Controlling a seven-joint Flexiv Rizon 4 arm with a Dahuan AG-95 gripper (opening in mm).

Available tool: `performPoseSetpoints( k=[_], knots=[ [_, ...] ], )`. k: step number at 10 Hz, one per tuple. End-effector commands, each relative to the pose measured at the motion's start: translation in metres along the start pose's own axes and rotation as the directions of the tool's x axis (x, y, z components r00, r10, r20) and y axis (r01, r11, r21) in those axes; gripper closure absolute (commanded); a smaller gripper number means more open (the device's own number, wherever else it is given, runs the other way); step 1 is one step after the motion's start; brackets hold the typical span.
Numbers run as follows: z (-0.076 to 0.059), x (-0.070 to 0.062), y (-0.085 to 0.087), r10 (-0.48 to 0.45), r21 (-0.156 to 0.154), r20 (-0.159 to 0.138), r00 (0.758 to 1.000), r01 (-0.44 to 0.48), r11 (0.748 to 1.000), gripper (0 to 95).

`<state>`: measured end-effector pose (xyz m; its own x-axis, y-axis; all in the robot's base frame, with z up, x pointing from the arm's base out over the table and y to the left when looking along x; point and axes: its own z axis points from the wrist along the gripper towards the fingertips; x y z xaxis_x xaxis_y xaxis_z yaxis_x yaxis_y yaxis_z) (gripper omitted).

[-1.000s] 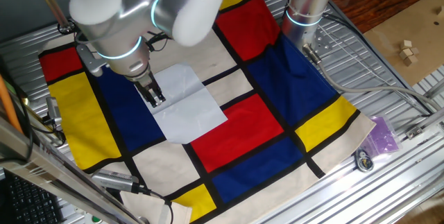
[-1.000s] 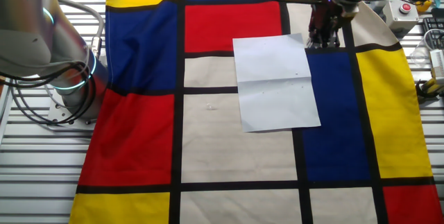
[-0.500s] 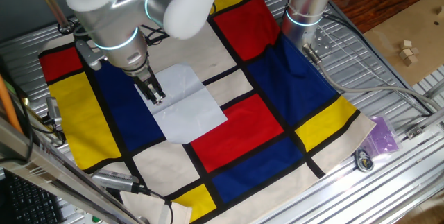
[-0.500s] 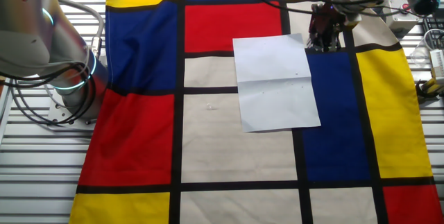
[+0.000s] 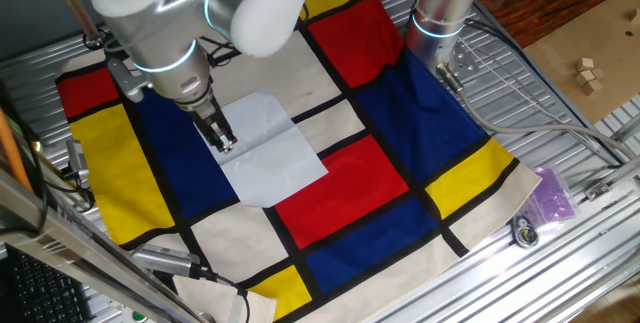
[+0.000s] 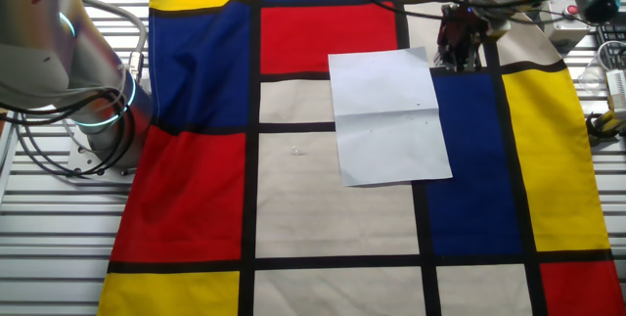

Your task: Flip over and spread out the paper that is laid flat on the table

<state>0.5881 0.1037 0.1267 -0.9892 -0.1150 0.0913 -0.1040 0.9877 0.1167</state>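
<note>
The white paper (image 5: 265, 150) lies flat on the patterned cloth, with faint creases; it also shows in the other fixed view (image 6: 388, 115). My gripper (image 5: 224, 144) points down at the paper's left edge, over the blue block beside it. In the other fixed view the gripper (image 6: 458, 60) stands just off the paper's top right corner. Its fingers stand close together and hold nothing that I can see. The tips do not touch the cloth.
The table (image 5: 560, 113) is ribbed metal under the cloth (image 5: 350, 178). The arm's base (image 5: 440, 13) stands at the far edge, with cables trailing right. A purple bag (image 5: 552, 195) and a small round part (image 5: 524, 231) lie at the right. A button box (image 6: 567, 8) stands at the top right.
The gripper has shifted slightly up and left along the paper's edge, by a few pixels. The paper has not moved.
</note>
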Motion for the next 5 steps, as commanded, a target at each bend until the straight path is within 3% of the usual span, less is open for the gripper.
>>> performPoseSetpoints(
  k=[1, 3, 4, 5],
  knots=[
    [0.017, -0.019, 0.028, 0.026, 0.004, 0.000, 1.000, -0.026, 1.000, 76.0],
    [0.030, -0.025, 0.046, 0.048, 0.020, 0.002, 0.999, -0.048, 0.999, 76.0],
    [0.044, -0.029, 0.057, 0.063, 0.021, 0.008, 0.998, -0.063, 0.998, 76.0],
    [0.049, -0.029, 0.059, 0.065, 0.023, 0.009, 0.998, -0.066, 0.998, 76.0]
  ],
)
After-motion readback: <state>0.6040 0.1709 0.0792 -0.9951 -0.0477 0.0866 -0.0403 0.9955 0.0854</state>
